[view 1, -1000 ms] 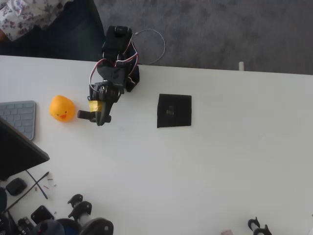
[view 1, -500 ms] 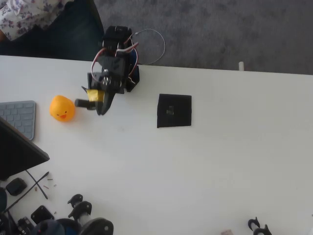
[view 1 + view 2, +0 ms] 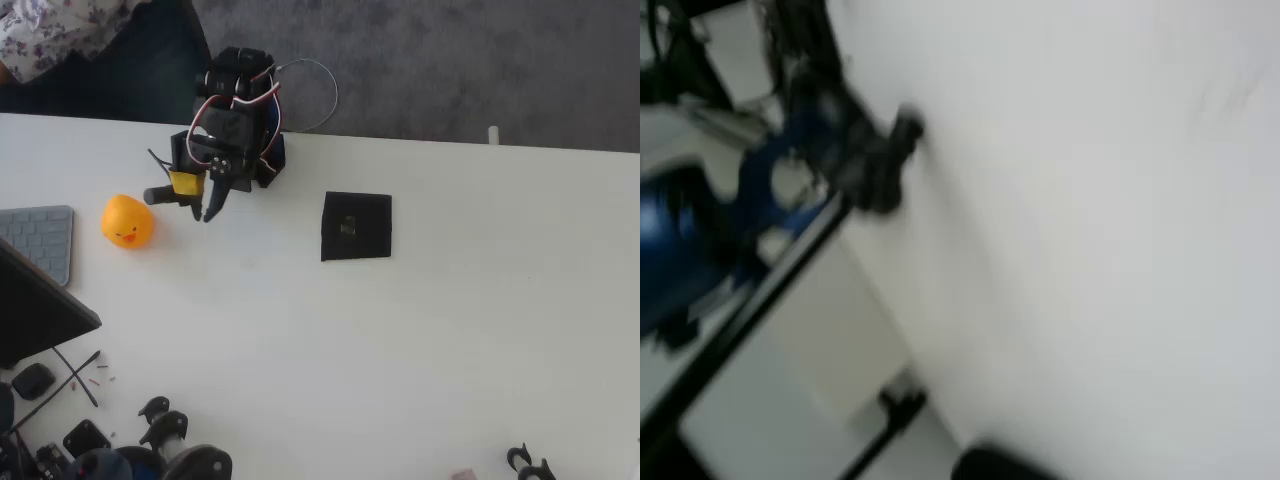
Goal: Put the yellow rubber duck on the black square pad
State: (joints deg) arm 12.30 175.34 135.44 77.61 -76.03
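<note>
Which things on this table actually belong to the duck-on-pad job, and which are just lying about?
Part of the job:
- duck, left on the table, apart from the arm
- black pad, nothing on it
- end effector, between duck and pad, holding nothing

Just lying about:
- keyboard at the left edge
- dark slab below it
- black bits and cables at the bottom left

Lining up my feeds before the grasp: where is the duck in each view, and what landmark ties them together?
Overhead view: the duck sits at the left of the table, just right of the keyboard and lower left of the jaws; the pad lies further right.
Wrist view: motion-blurred; I cannot pick the duck out there.
Shared landmark: the white table.
</note>
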